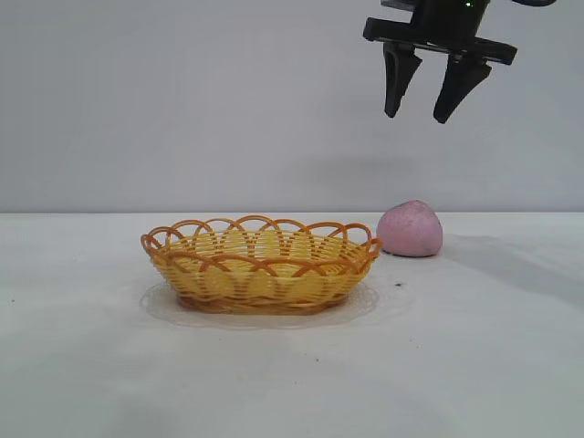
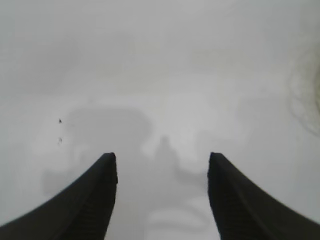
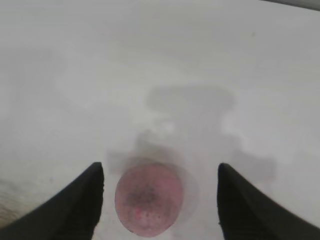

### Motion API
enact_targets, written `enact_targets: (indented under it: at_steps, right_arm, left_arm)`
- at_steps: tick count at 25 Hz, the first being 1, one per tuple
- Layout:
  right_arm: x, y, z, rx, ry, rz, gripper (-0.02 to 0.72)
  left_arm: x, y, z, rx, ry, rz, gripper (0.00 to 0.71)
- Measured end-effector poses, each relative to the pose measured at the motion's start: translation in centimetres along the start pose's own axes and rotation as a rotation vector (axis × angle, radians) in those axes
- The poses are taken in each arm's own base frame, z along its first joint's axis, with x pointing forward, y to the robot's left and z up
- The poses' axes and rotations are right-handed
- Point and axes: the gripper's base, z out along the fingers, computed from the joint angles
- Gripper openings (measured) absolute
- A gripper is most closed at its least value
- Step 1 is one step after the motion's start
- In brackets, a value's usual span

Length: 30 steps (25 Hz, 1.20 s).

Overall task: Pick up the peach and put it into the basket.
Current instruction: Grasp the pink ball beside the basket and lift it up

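A plain white table (image 1: 91,365) stood before a bare grey wall. On it sat the yellow-orange oval wicker basket (image 1: 261,265) with a loopy rim, empty. The pale pink round peach (image 1: 411,228) lay on the table just beside the basket. The right gripper (image 1: 425,102) hung high above the peach, fingers spread and holding nothing, probably ready to drop down around it. The left gripper (image 2: 162,165) also stood spread over bare table, holding nothing.

No readable text, labels, brands or numbers anywhere in view
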Motion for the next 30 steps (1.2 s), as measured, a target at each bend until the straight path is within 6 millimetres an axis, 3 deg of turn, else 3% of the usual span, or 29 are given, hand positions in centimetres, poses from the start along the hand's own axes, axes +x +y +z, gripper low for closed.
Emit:
enact_targets:
  at_steps: [6, 13, 18, 30]
  right_arm:
    - [0.1, 0.0, 0.4, -0.005, 0.013, 0.002, 0.418]
    - [0.1, 0.1, 0.4, -0.019, 0.017, 0.009, 0.418]
    - [0.2, 0.2, 0.4, -0.023, 0.024, 0.011, 0.418]
    - [0.5, 0.2, 0.5, -0.028, 0.06, 0.012, 0.418]
  left_arm:
    - [5.3, 1.2, -4.4, -0.031, -0.096, -0.013, 0.355]
    - [10.9, 1.8, -5.3, -0.017, -0.236, -0.031, 0.355]
    - [12.0, 1.9, -5.8, 0.002, -0.33, -0.029, 0.355]
    - [11.5, 1.6, -4.8, 0.01, -0.396, 0.083, 0.355]
